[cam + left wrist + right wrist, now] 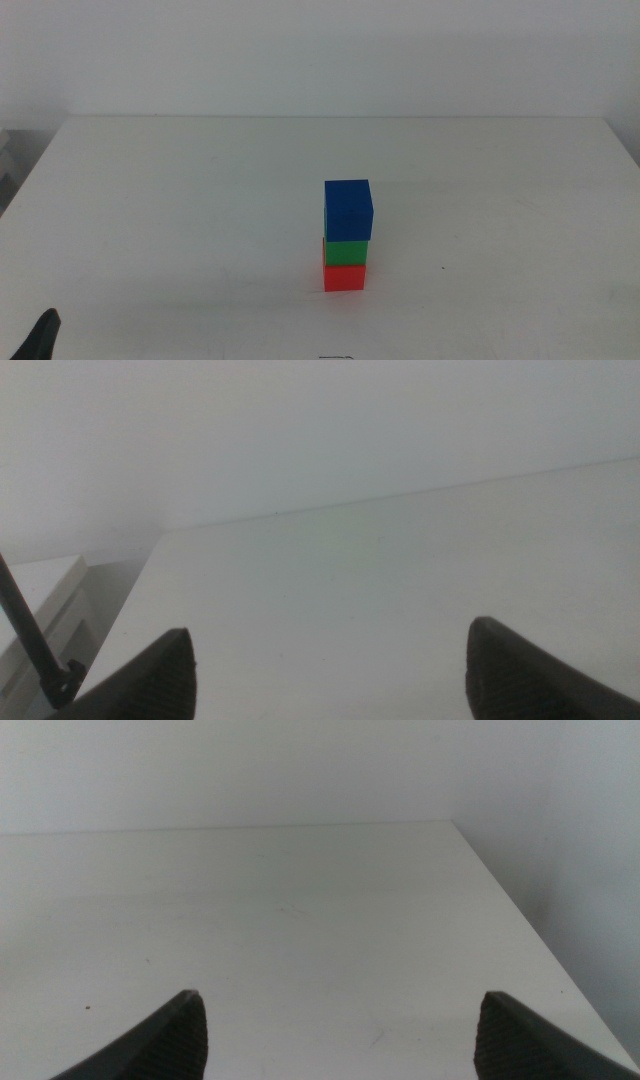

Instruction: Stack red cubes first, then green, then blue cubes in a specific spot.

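Left gripper (42, 335) waits – cubes stacked (blue (348, 209) topmost).

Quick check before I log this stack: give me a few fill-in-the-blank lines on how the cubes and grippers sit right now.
1. The cube on top of the stack is the ____ one.
2. The green cube rests directly on the ____ cube.
3. The left gripper has its jaws ____, holding nothing.
4. The right gripper faces bare ____ with no cube between its jaws.

Missing words: blue; red; open; table
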